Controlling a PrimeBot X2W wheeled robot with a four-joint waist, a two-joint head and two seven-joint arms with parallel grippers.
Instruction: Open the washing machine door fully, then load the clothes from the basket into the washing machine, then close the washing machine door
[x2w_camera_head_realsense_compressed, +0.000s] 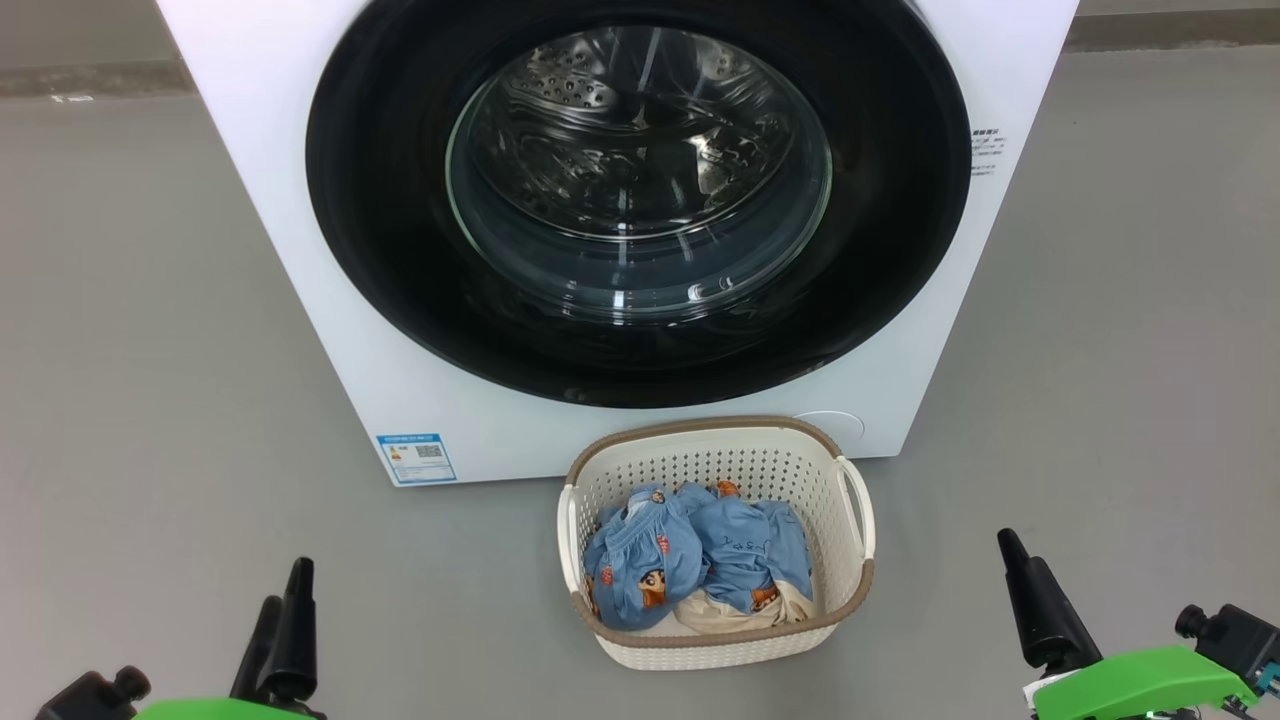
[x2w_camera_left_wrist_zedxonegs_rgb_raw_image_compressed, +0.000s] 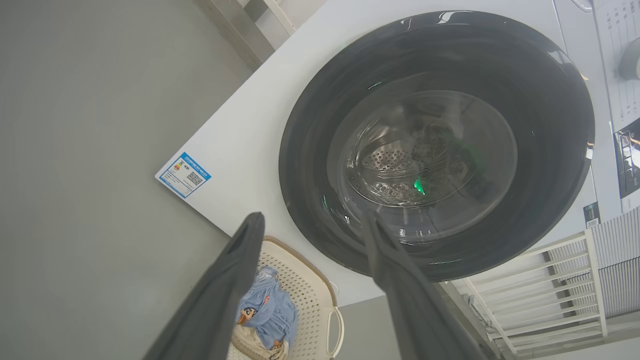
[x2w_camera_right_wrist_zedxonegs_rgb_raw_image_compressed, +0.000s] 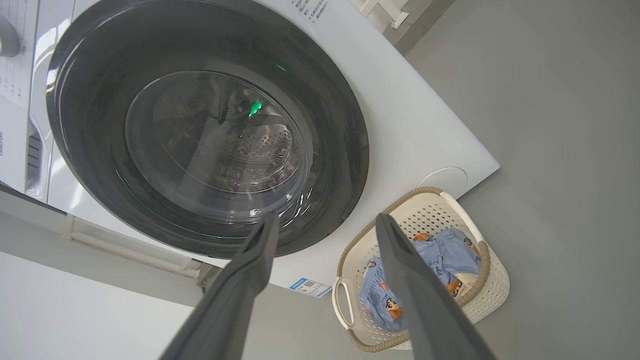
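Fingers (x2w_camera_left_wrist_zedxonegs_rgb_raw_image_compressed: 225, 290) on my left gripper (x2w_camera_left_wrist_zedxonegs_rgb_raw_image_compressed: 314, 218) are spread wide with nothing between them. The right gripper (x2w_camera_right_wrist_zedxonegs_rgb_raw_image_compressed: 327, 217) is spread just as wide and is equally empty. Both hang well back from the washer (x2w_camera_head_realsense_compressed: 300, 300) above the grey floor (x2w_camera_head_realsense_compressed: 120, 350). The left one is out before the washer's left front corner and the right one before its right corner, and neither touches anything.

The door (x2w_camera_head_realsense_compressed: 400, 250) lies flat against the washer's front, closed, its glossy black ring framing the bulging glass. Through that glass I can make out the perforated steel drum (x2w_camera_head_realsense_compressed: 620, 130), and both wrist cameras show me a small green glint in it.

The basket (x2w_camera_head_realsense_compressed: 700, 428) stands upright on the floor right in front of the washer, just under the door's lower edge. Its far rim is close to the white panel, though I cannot tell whether they touch. The clothes (x2w_camera_head_realsense_compressed: 650, 560) lie bunched inside it: light blue pieces with orange and brown prints on top of a cream piece (x2w_camera_head_realsense_compressed: 740, 615).

A blue label (x2w_camera_head_realsense_compressed: 415, 458) sits low on the washer's front near its left corner. A white slatted rack (x2w_camera_left_wrist_zedxonegs_rgb_raw_image_compressed: 550, 280) stands beside the washer.
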